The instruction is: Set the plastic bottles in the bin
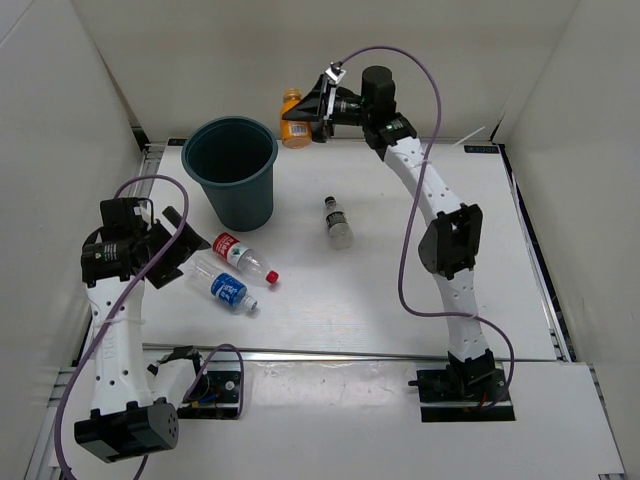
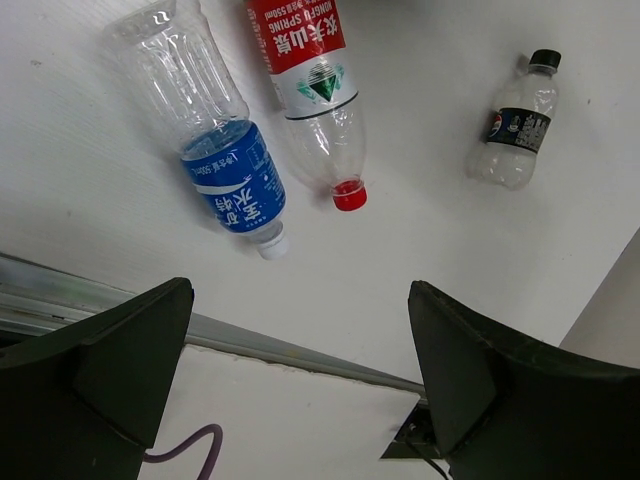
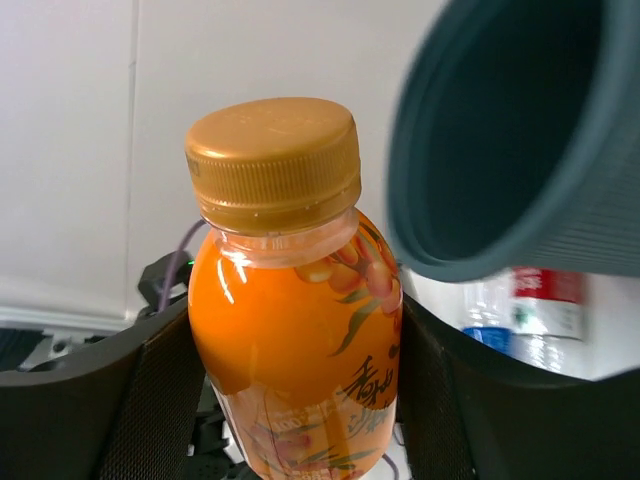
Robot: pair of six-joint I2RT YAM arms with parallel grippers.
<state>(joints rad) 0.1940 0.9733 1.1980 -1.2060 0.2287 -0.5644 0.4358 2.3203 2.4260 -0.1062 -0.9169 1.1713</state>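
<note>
- white tabletop (image 1: 340, 300), matte, a few faint scuffs
- plain white back wall (image 1: 200, 60), no windows in view
- white side panel on the left (image 1: 45, 130) and another on the right (image 1: 600, 120), each meeting the back wall at a corner seam, boxing the table in on three sides
- silver metal rail (image 1: 330, 353) running across the near side of the tabletop, also seen in the left wrist view
- separate white board (image 1: 330, 415) nearer than the rail
- dark strip (image 1: 540, 260) along the right table edge
- small black label (image 1: 480, 149) at the far right corner, text too small to read
- light even and diffuse, shadows soft and short, source out of frame
- floor not visible
</note>
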